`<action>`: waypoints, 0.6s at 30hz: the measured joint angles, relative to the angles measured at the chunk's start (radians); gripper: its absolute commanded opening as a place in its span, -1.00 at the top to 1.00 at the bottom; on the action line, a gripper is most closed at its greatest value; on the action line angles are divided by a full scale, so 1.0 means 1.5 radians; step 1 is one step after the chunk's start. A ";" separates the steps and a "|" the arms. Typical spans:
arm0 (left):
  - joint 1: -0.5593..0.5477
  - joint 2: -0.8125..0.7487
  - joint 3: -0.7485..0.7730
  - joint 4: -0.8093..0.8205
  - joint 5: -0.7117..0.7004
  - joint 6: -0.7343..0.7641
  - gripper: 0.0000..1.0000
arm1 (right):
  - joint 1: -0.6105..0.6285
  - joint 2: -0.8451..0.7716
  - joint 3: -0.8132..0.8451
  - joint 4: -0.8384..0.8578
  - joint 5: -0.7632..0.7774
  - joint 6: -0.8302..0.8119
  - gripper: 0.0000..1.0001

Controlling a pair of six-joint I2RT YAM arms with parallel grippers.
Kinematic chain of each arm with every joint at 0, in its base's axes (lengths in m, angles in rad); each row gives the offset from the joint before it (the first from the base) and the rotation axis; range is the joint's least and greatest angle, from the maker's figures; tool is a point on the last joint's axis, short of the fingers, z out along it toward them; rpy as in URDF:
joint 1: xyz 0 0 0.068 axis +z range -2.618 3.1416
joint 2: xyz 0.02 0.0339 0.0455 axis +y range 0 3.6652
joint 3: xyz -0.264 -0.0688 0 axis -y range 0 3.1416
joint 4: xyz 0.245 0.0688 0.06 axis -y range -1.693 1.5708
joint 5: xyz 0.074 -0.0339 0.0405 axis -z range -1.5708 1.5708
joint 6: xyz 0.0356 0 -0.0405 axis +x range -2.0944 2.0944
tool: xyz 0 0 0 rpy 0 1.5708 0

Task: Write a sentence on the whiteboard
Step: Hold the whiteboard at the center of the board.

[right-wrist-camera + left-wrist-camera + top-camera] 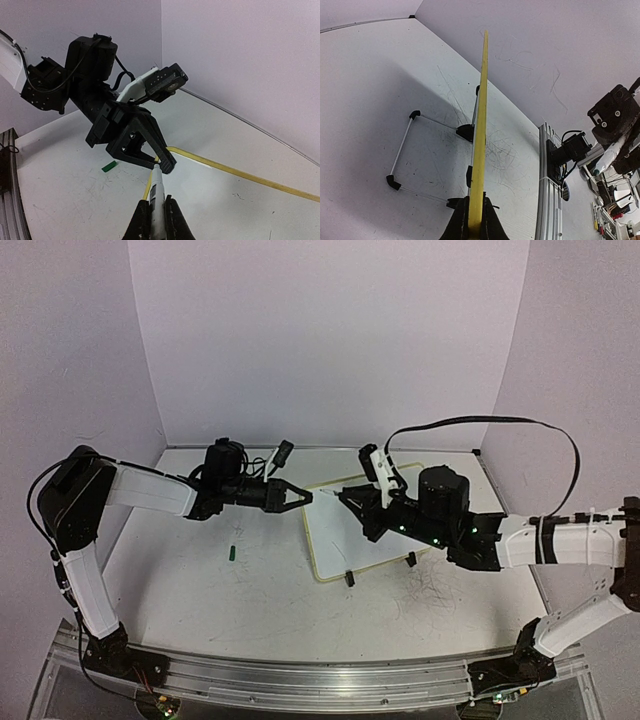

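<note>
The right gripper (156, 221) is clamped on a white marker (157, 192), whose tip points at the left corner of the whiteboard (370, 525). The left gripper (474, 226) is closed on that same corner, pinching the thin yellow frame. The tip is so near the left fingers that a small error could strike them. Pressing down could also pivot the board in its narrow pinch. The board sits mid-table (200, 590), face up. Its long axis runs from the left gripper rightward and slightly away. No writing is discernible.
</note>
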 measured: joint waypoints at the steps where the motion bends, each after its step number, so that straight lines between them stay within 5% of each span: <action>1: 0.000 0.000 0.000 0.000 0.000 0.001 0.91 | 0.001 0.001 -0.002 0.002 0.000 0.000 1.00; 18: -0.002 0.000 0.000 0.000 0.001 0.010 0.97 | 0.005 -0.026 -0.080 0.044 0.037 0.003 1.00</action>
